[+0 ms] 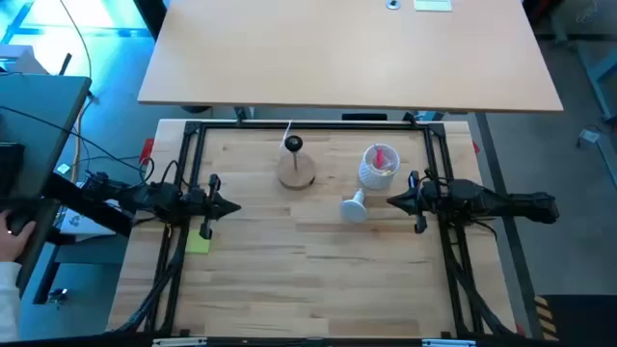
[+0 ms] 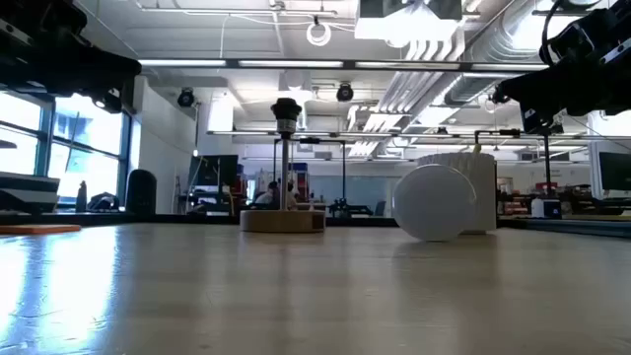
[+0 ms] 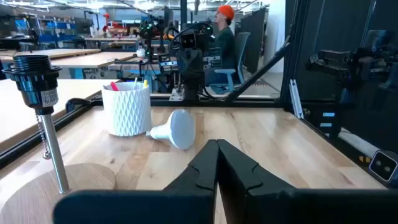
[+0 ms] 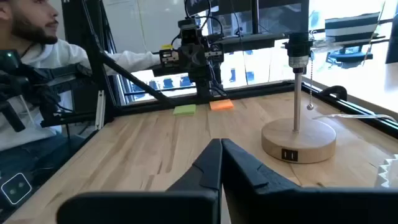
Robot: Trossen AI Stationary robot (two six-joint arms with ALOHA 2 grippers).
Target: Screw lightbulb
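Observation:
The white lightbulb [image 1: 354,206] lies on its side on the table, its globe toward the near edge and its neck toward the white perforated cup [image 1: 378,166]; it also shows in the left wrist view [image 3: 177,128] and the low view [image 2: 434,202]. The round wooden lamp base with a black socket on a post [image 1: 295,164] stands left of the cup. My left gripper [image 1: 234,206] is shut and empty at the table's left side. My right gripper [image 1: 391,201] is shut and empty, just right of the bulb.
A yellow-green note [image 1: 198,241] lies near the left arm, an orange one beside it in the right wrist view [image 4: 221,105]. Black frame rails [image 1: 308,123] border the table. A person sits at the left, a hand [image 1: 12,236] near the left arm.

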